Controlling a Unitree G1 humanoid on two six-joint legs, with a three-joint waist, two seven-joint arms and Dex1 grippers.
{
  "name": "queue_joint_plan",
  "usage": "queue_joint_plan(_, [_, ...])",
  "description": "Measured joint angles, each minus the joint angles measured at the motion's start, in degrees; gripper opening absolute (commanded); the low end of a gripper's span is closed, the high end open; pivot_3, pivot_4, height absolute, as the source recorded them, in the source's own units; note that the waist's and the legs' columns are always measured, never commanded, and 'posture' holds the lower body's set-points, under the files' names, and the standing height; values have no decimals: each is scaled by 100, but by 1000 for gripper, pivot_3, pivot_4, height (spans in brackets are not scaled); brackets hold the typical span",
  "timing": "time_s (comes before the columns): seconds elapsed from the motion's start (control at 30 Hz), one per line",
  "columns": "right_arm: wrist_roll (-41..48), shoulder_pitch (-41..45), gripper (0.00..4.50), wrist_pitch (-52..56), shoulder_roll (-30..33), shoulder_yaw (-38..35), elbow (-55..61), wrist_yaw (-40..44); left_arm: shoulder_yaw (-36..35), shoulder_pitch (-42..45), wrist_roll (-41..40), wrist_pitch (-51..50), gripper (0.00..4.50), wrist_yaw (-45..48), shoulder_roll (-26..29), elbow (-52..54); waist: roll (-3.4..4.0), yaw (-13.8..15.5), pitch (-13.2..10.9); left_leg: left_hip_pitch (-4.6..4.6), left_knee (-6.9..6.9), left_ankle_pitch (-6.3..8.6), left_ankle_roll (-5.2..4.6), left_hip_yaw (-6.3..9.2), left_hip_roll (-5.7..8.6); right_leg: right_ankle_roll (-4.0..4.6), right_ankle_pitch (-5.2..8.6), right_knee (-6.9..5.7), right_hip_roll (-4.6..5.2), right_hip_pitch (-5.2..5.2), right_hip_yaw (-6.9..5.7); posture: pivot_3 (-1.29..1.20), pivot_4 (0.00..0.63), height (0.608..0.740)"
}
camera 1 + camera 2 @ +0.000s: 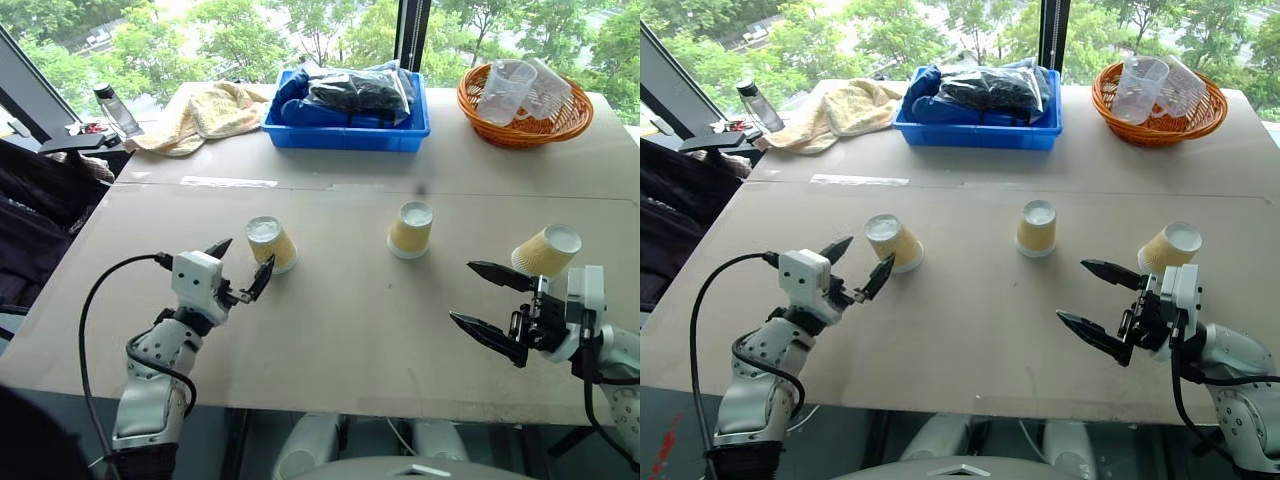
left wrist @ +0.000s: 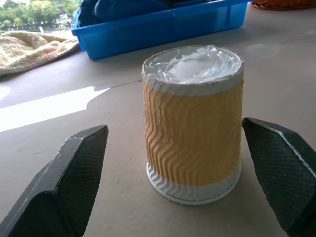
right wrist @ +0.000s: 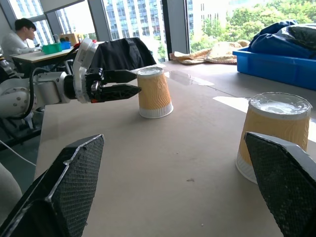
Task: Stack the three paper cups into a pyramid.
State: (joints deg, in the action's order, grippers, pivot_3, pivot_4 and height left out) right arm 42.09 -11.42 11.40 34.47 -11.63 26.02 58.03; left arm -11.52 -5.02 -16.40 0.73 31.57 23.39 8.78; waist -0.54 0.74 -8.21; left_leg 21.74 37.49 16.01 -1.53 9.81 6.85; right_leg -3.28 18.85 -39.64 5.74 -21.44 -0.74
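Three tan ribbed paper cups stand upside down and apart in a row on the table: the left cup point(image 1: 270, 243), the middle cup point(image 1: 410, 229) and the right cup point(image 1: 546, 250). My left gripper point(image 1: 244, 258) is open and level just in front of the left cup; in the left wrist view that cup point(image 2: 192, 123) sits ahead between the spread fingers point(image 2: 79, 168), untouched. My right gripper point(image 1: 461, 291) is open and empty, just left of and nearer than the right cup, pointing across the table. The right wrist view shows the middle cup point(image 3: 274, 131), the left cup point(image 3: 154, 92) and the left gripper point(image 3: 131, 84).
At the back stand a blue bin point(image 1: 345, 135) with dark bags, an orange basket point(image 1: 525, 125) holding clear plastic cups, a yellow towel point(image 1: 205, 110) and a bottle point(image 1: 115, 108). A dark chair point(image 1: 40, 200) is at the table's left. A person point(image 3: 17, 37) sits far off.
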Motion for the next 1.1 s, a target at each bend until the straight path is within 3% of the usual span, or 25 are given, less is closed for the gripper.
queue_joint_plan(0.47, [-135, -5, 4491, -57, -169, 0, -20, 10, 135, 938, -83, 15, 4500, 90, -254, -681, -4, 0, -2, -1, 6, -1, 1, 0, 0, -1, -1, -10, 0, 0, 0, 0, 150, 740])
queue_joint_plan(0.83, [276, 132, 4491, -15, -319, -4, 11, 136, 291, 1364, -37, 215, 4500, 195, -280, -1342, -10, 0, -5, -1, 6, -1, 1, 0, 0, -1, -1, -11, 0, 0, 0, 0, 150, 740])
queue_joint_plan(0.97, [391, 134, 4500, 108, -262, -4, 144, 141, 334, 1413, -31, 247, 3459, 256, -281, -1422, -10, -8, -5, 0, 6, -1, 1, 0, 0, -1, -1, -11, 0, -1, 0, 0, 150, 740])
queue_joint_plan(1.07, [399, 176, 4500, 158, -183, -2, 274, 160, 377, 1450, -2, 273, 2157, 314, -281, -1453, -10, -4, -5, 0, 7, -1, 1, 0, 0, -1, -1, -11, 0, -1, 0, 0, 150, 740])
queue_joint_plan(1.1, [389, 176, 4500, 161, -165, -1, 278, 170, 382, 1454, -2, 275, 2045, 332, -281, -1454, -11, -3, -6, 0, 7, -1, 1, 0, 0, -1, -1, -11, 0, -1, 0, 0, 150, 740])
